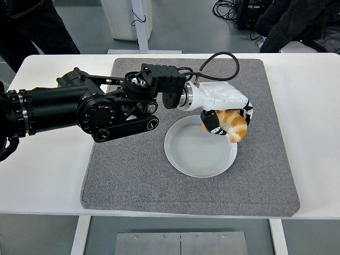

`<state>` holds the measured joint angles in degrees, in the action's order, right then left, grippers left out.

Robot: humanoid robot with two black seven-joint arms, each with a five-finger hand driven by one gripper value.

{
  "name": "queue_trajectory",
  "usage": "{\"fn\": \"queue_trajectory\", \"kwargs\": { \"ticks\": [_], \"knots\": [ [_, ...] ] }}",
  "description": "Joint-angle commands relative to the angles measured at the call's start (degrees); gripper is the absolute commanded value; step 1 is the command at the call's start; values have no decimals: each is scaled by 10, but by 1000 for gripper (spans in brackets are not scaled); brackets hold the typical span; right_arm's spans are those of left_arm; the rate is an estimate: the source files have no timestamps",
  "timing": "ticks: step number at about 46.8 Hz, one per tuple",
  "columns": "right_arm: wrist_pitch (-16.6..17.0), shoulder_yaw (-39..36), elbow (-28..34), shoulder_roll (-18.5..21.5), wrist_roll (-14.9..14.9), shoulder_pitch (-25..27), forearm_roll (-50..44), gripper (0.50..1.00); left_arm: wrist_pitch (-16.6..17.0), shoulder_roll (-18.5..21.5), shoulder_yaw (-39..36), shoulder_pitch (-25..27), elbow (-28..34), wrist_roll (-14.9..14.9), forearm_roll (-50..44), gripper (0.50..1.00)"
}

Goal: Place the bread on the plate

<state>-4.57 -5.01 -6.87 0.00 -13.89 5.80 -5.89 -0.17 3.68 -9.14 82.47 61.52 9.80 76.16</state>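
A golden-brown croissant-shaped bread (233,125) is held in my left hand (226,119), whose white shell and dark fingers are curled around it. The hand hangs over the upper right part of a pale round plate (192,154) that lies in the middle of a grey mat (133,175). The bread's lower tip is just above the plate's right rim; whether it touches is unclear. My black left arm (79,109) reaches in from the left edge across the mat. My right arm does not show.
The grey mat lies on a white table (45,164). Dark-clothed people stand beyond the far edge at top left (32,26) and top right (297,21). A black cable (220,56) loops above my wrist.
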Motion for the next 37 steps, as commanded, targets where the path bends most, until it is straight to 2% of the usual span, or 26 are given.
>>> {"fn": "queue_trajectory", "kwargs": {
  "ticks": [1, 20, 25, 36, 37],
  "knots": [
    [0, 0, 0, 0, -1, 0, 0, 1000, 0, 1, -11, -13, 0, 0, 18, 500],
    [0, 0, 0, 0, 0, 0, 0, 1000, 10, 1, -23, -54, -32, 0, 84, 500],
    [0, 0, 0, 0, 0, 0, 0, 1000, 24, 0, -23, -63, -32, 0, 90, 500],
    [0, 0, 0, 0, 0, 0, 0, 1000, 24, 1, -23, -64, -32, -4, 89, 500],
    [0, 0, 0, 0, 0, 0, 0, 1000, 24, 1, -22, -64, -32, -4, 89, 582]
  ]
}}
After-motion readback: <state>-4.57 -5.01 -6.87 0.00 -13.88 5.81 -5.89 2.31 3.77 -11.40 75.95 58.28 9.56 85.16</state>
